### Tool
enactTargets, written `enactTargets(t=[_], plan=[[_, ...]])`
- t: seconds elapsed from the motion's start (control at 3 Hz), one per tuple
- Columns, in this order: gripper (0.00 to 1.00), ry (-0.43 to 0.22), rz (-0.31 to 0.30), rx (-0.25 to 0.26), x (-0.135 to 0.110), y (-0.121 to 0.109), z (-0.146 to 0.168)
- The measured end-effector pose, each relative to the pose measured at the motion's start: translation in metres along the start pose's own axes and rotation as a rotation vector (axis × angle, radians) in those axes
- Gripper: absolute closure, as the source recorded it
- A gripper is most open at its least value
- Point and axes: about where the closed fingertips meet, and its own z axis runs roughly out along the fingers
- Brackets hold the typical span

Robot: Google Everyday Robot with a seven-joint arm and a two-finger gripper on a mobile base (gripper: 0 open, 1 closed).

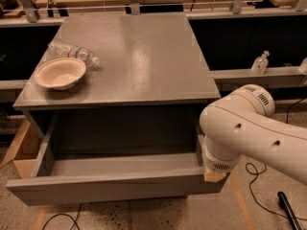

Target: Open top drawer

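The grey drawer (110,186) stands pulled far out of the grey cabinet (129,47). Its inside looks bare, with thin side walls left and right. My white arm comes in from the right. The gripper (213,175) is at the drawer's front right corner, mostly hidden behind the arm's white wrist, with only a tan part showing at the front panel's right end.
A cream bowl (60,73) and a lying clear plastic bottle (72,52) rest on the cabinet top at the left. A small bottle (260,63) stands on a ledge at the right. A cardboard box (21,147) is on the floor at the left; black cables lie on the floor.
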Motion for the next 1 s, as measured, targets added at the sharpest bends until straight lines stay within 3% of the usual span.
enactTargets(t=[0.67,1.0], plan=[[0.12,0.001,-0.001,0.002,0.0001,0.0004,-0.0007],[0.0,0.002,-0.002,0.002,0.0002,0.0006,-0.0009]])
